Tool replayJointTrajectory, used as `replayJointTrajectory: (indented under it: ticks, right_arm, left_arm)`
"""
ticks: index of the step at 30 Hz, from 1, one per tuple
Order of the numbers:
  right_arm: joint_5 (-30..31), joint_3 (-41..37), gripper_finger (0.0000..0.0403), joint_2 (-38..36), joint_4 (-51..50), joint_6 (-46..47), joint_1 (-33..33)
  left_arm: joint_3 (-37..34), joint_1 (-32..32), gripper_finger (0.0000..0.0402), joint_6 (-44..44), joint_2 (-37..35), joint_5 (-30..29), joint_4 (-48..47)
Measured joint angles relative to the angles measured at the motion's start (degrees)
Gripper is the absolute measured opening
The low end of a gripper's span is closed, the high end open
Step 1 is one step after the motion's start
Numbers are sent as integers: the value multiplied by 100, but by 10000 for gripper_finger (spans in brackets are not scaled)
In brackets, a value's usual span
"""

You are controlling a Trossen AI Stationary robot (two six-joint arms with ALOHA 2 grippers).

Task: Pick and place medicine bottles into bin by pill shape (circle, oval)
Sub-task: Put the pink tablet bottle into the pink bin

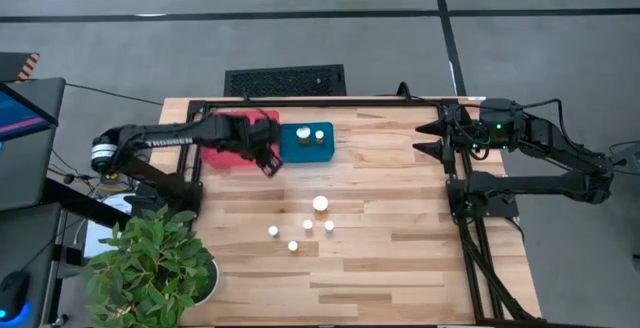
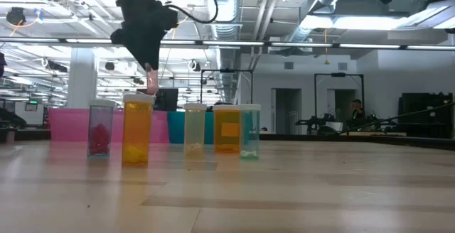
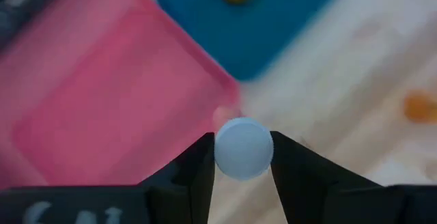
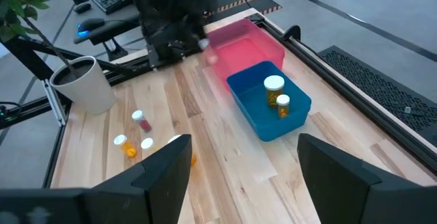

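Note:
My left gripper (image 1: pixel 268 163) hangs above the table by the near right corner of the pink bin (image 1: pixel 232 138), shut on a small white-capped medicine bottle (image 3: pixel 244 149). Beside the pink bin stands the blue bin (image 1: pixel 305 153), with two white-capped amber bottles (image 4: pixel 274 87) (image 4: pixel 282 106) upright on its floor. Several more bottles (image 1: pixel 320 204) (image 1: pixel 272 231) (image 1: pixel 293 246) stand upright on the wood nearer the front; the low view shows them in a row (image 2: pixel 137 130). My right gripper (image 4: pixel 242 176) waits open, high at the table's right edge. My left gripper pinches the bottle at its white cap (image 3: pixel 225 157) between its two fingers, one on either side of the round cap. The fingers come from above, pointing steeply down. The bottle hangs below the fingertips (image 2: pixel 151 84), lifted clear of the table and the bins.
A potted plant (image 1: pixel 150 268) stands at the table's near left corner. A black frame (image 1: pixel 460 183) runs along the right edge and the far edge. Bare wood lies between the bottles and the right side.

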Motion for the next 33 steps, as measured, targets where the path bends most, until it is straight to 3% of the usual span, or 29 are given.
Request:
replayJointTrajectory:
  ticks: [6, 12, 22, 33]
  right_arm:
    - [0, 0, 276, 0, 2, 0, -2]
    - [4, 0, 276, -1, 2, 11, -2]
    - [24, 0, 276, 0, 2, 48, -2]
    - [106, 0, 276, -2, 2, 56, -2]
  left_arm:
    - [16, 1101, 126, 441, 108, -24, 122]
    - [15, 1832, 126, 887, 738, 122, 561]
    - [11, 2003, 126, 1278, 1805, -34, 1137]
    - [14, 2082, 126, 1305, 1930, -267, 1770]
